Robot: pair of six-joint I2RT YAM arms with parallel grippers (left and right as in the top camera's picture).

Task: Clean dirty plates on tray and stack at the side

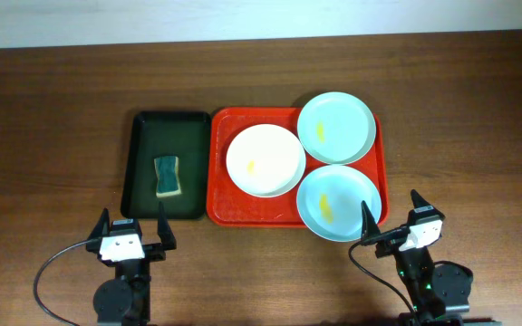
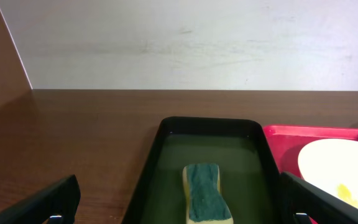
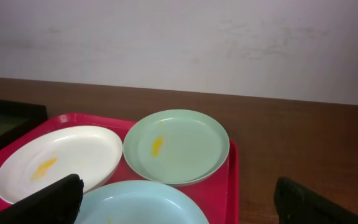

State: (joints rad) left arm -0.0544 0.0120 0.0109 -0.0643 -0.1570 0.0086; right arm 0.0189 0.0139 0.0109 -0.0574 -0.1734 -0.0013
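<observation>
The red tray (image 1: pixel 220 195) lies mid-table and holds three plates. A white plate (image 1: pixel 265 160) with a yellow smear sits at its left. A pale blue-green plate (image 1: pixel 335 128) sits at its back right and another (image 1: pixel 338 201) at its front right, both smeared yellow. My left gripper (image 1: pixel 134 234) is open and empty near the table's front edge, facing the green tray. My right gripper (image 1: pixel 391 222) is open and empty just in front of the front blue-green plate (image 3: pixel 138 202). The right wrist view also shows the white plate (image 3: pixel 58 158), the back plate (image 3: pixel 176 146) and the tray (image 3: pixel 232 180).
A dark green tray (image 1: pixel 143 154) left of the red tray holds a green and yellow sponge (image 1: pixel 166 177), also seen in the left wrist view (image 2: pixel 207 196). A pale wall runs behind the table's far edge.
</observation>
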